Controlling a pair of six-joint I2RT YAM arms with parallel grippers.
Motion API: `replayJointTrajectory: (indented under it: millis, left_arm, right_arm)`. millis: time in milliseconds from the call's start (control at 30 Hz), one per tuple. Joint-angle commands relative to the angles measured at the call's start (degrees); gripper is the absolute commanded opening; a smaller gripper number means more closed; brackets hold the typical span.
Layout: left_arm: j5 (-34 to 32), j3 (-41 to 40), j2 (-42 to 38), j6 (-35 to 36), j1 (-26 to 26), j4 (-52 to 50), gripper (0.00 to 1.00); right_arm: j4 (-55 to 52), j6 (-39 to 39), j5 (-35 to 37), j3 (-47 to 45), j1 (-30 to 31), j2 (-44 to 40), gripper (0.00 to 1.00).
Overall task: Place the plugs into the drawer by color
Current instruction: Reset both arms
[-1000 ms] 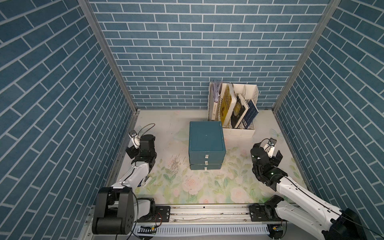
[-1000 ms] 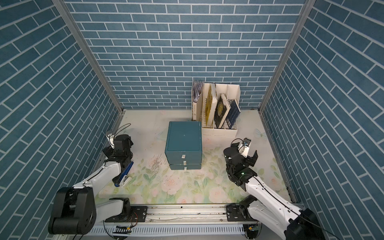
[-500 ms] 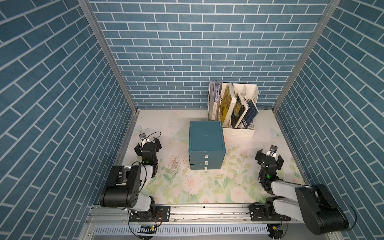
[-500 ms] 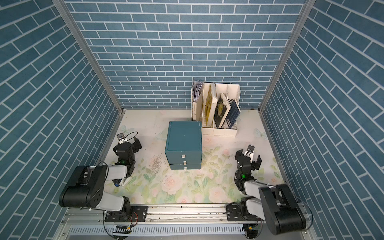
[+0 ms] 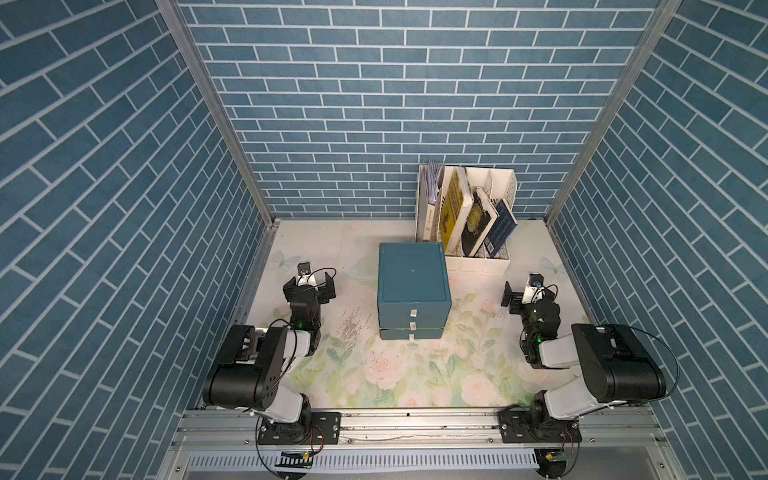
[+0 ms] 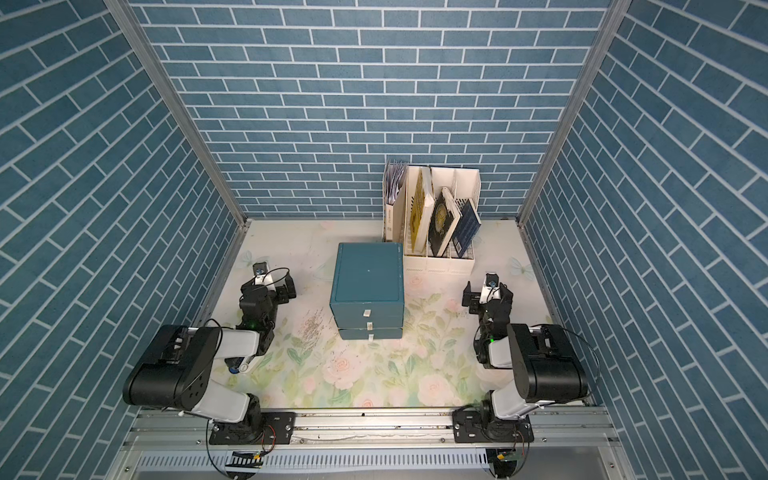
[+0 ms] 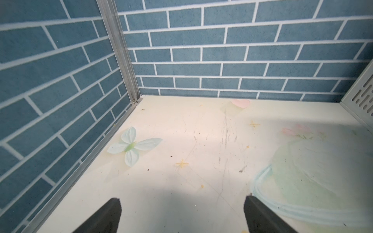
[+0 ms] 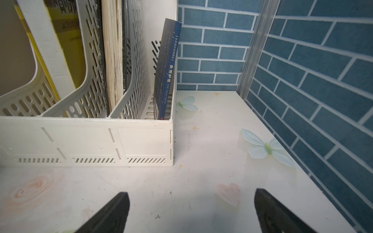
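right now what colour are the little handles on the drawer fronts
White: three small tab handles against the dark teal drawer. They show best in a top view.

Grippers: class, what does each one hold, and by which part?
Nothing is held: the left gripper and the right gripper are both open and empty.

Drawer (image 5: 413,286) insides hidden behind shut fronts. Small blue thing (image 6: 233,368) mostly under left arm (image 6: 237,345), unidentifiable. Rack (image 8: 80,141) cut off by right wrist view's edge.
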Motion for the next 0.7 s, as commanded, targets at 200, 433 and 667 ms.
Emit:
replayJointTrajectory:
  millis: [200, 433, 667]
  left_arm:
    - [-3.06, -8.0, 0.45, -1.94, 0.84, 15.3, 1.0]
    - [-3.94, -8.21, 0.53, -1.31, 0.25, 16.1, 1.0]
    - [-3.92, -8.21, 0.72, -1.25, 0.25, 16.59, 1.0]
  right_arm:
    - [1.93, -1.24, -1.55, 0.74, 0.05, 0.05, 1.0]
    - [1.99, -1.29, -1.55, 0.73, 0.07, 0.05, 1.0]
    - [1.93, -1.29, -1.55, 0.75, 0.1, -0.02, 1.0]
